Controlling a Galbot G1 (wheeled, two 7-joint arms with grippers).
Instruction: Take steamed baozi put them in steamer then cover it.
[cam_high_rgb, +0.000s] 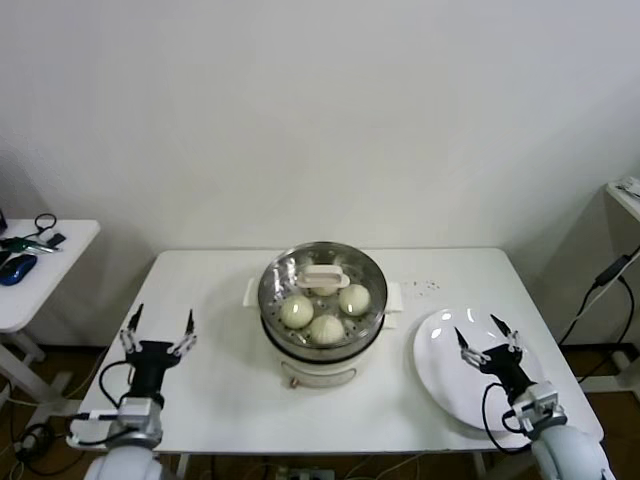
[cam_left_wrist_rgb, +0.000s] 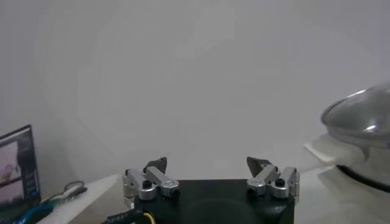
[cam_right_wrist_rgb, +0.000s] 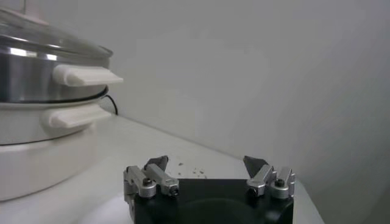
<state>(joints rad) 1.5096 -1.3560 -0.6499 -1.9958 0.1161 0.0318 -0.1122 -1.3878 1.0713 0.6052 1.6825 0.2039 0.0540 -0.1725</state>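
Note:
The steamer (cam_high_rgb: 322, 345) stands at the middle of the white table, its steel basket on a white pot base. Three off-white baozi (cam_high_rgb: 327, 312) show inside it through the round glass lid (cam_high_rgb: 324, 276), which sits on top with its white handle up. A fourth baozi is partly hidden under the lid handle. My left gripper (cam_high_rgb: 158, 328) is open and empty near the table's left front. My right gripper (cam_high_rgb: 486, 337) is open and empty above the white plate. The steamer also shows in the right wrist view (cam_right_wrist_rgb: 42, 79) and the lid in the left wrist view (cam_left_wrist_rgb: 359, 115).
A flat white plate (cam_high_rgb: 445, 375) lies bare at the table's right front. A small side table (cam_high_rgb: 40, 270) with cables and a blue object stands at the far left. Cables hang at the right edge.

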